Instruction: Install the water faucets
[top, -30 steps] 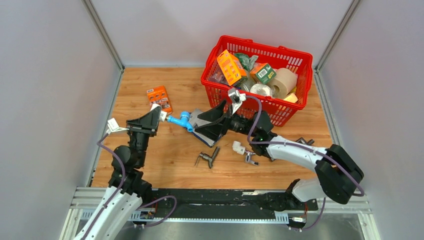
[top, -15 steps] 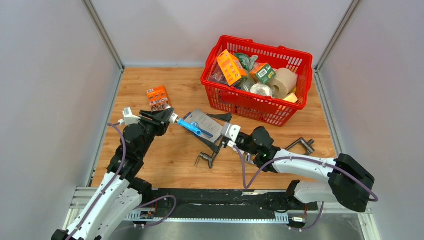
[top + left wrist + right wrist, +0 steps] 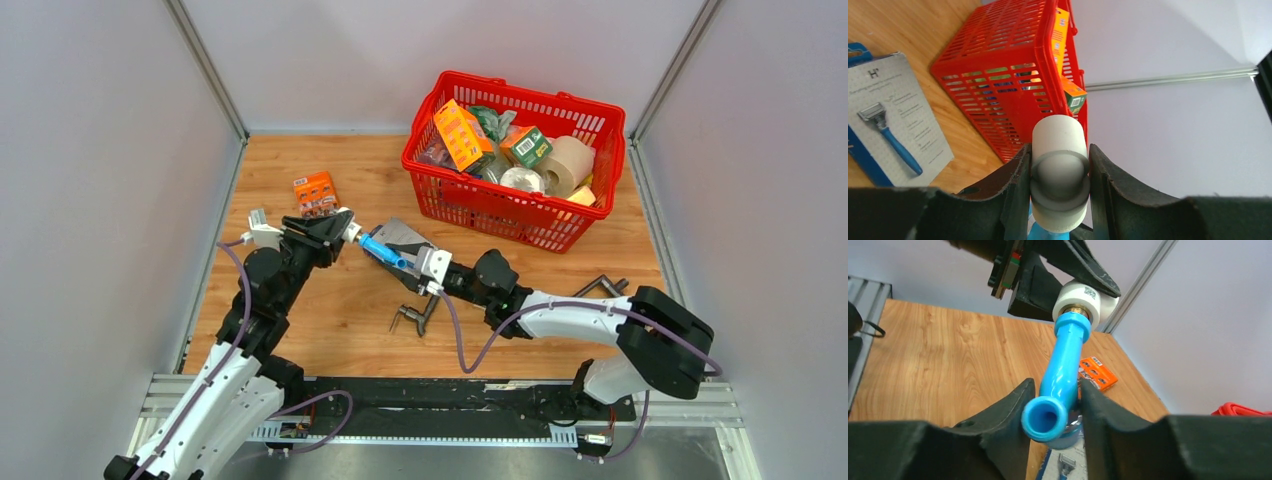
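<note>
While the left claw [image 3: 1059, 165] grips the white end fitting [image 3: 1058, 137] and the right claw [image 3: 1055, 390] is closed on the light-blue tap [image 3: 1066, 347], which is held between them above the bench [image 3: 330, 170], any off-axis twist may cross-thread the joint; smooth plastic may slip in either grip; the tap's handle is largely hidden; thread depth cannot be judged.

Your water faucet [image 3: 1060, 370] is smooth, glossy light-blue plastic. Its white end fitting [image 3: 1058, 172] looks like matt plastic, and you can see a brass-coloured metal thread where the two meet. The fingers [image 3: 1010, 195] of the left hand [image 3: 1059, 155] are matt black plastic, faintly ridged. Your desk [image 3: 330, 170] is wood grain with a low sheen. The basket [image 3: 998, 75] is shiny red plastic lattice, and the razor card [image 3: 893, 100] is matt grey printed paperboard.
</note>
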Motion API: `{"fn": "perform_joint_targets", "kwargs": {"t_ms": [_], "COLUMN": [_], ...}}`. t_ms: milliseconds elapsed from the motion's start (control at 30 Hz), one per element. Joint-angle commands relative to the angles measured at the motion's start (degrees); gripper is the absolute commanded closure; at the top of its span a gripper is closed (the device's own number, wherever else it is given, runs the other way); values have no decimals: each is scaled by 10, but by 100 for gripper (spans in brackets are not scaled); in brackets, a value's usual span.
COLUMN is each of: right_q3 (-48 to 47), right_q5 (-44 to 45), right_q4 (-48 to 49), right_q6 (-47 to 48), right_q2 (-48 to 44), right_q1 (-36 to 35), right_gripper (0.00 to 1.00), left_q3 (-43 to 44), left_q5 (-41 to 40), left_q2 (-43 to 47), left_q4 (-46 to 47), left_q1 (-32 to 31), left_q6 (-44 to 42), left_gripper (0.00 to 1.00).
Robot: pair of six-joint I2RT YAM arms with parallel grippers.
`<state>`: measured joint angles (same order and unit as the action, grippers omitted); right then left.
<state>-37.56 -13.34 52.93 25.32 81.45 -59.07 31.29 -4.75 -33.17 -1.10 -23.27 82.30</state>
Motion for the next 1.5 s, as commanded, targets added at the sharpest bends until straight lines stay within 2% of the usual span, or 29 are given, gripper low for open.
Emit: {"fn": "perform_joint_targets", "kwargs": {"t_ms": [0, 33, 67, 167, 333, 367, 467, 600, 667, 733, 767, 800, 833, 967, 1067, 1267, 1367, 1467], "right_q3": [-36, -36, -37, -48, -58, -59, -60, -48, -41, -30, -24, -19, -15, -3, 4, 28, 22, 34], "right_q5": [-11, -19, -33, -113, -157, -164, -176, -166, -167, -164, -163, -164, -165, -167, -161, -110, -64, 31], "right_q4": [52, 58, 62, 91, 171, 187, 252, 324, 357, 379, 382, 383, 377, 304, 220, 68, -25, -53], "right_q6": [-104, -139, -196, -377, -696, -760, -917, -1053, -1070, -1060, -1050, -1030, -1014, -891, -763, -435, -220, -28], "right_q2": [13, 14, 13, 21, 52, 60, 88, 125, 138, 144, 144, 140, 135, 101, 64, -42, -95, -126], "right_q1": [4, 11, 20, 57, 102, 108, 120, 126, 133, 142, 146, 149, 154, 164, 164, 152, 109, 42], "right_gripper": [72, 83, 100, 100, 100, 100, 100, 99, 88, 71, 63, 57, 48, 27, 19, 11, 9, 7], "left_q3": [-29, -35, -51, -80, -157, -168, -178, -183, -180, -164, -139, -126, -94, -49, 5, 105, 137, 183], "left_q5": [18, 17, 17, 17, 44, 64, 130, 184, 165, 124, 113, 82, 53, -6, -27, -46, -68, -89], "left_q2": [24, 31, 34, 49, 57, 55, 37, 6, 6, 28, 36, 52, 57, 80, 67, 12, -13, -37], "left_q4": [140, 154, 192, 264, 507, 564, 646, 724, 712, 607, 505, 453, 346, 215, 105, -48, -95, -130], "left_q1": [-1, -1, -1, 0, -1, -1, -1, -1, -1, -1, -1, -1, -1, -1, -1, -1, -1, 0], "left_q6": [1, -6, -14, -64, -162, -187, -258, -281, -277, -272, -275, -279, -281, -294, -300, -315, -319, -328], "left_gripper": [100, 100, 100, 100, 100, 100, 100, 100, 100, 100, 100, 100, 100, 100, 100, 100, 100, 100]}}
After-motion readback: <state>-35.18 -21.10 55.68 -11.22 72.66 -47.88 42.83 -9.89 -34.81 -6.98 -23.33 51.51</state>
